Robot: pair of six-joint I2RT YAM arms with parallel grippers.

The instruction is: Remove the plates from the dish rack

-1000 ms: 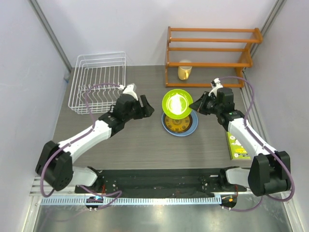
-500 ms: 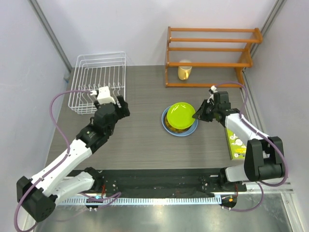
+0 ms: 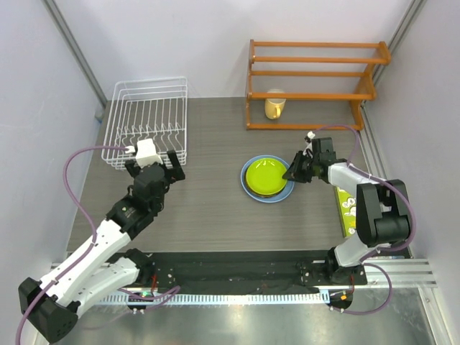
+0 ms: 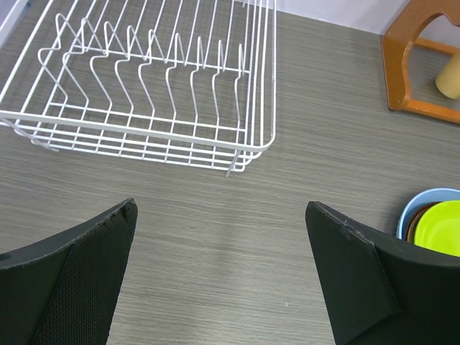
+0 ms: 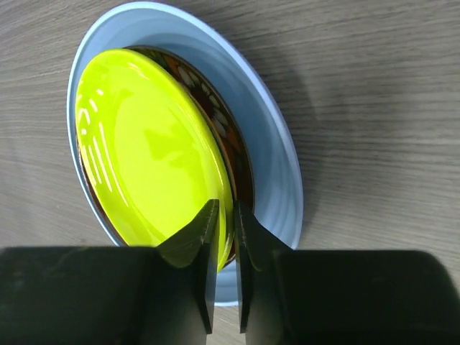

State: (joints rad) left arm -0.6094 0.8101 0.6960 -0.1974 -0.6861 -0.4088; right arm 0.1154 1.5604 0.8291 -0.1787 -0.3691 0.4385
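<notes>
1 stack of plates (image 3: 267,178) lies on the surface (image 3: 208,208), well apart from the rack (image 3: 147,122); right claw (image 5: 226,215) has just loosened its grip on the top green plate's rim; left claw (image 4: 221,208) gapes wide near the rack.

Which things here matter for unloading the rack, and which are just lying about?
Job: dish rack, empty; lime green plate, just released by the right gripper; patterned plate beneath; light blue plate at the bottom.
Lying about: orange wooden shelf; pale yellow mug in it; green printed card at far right.
</notes>
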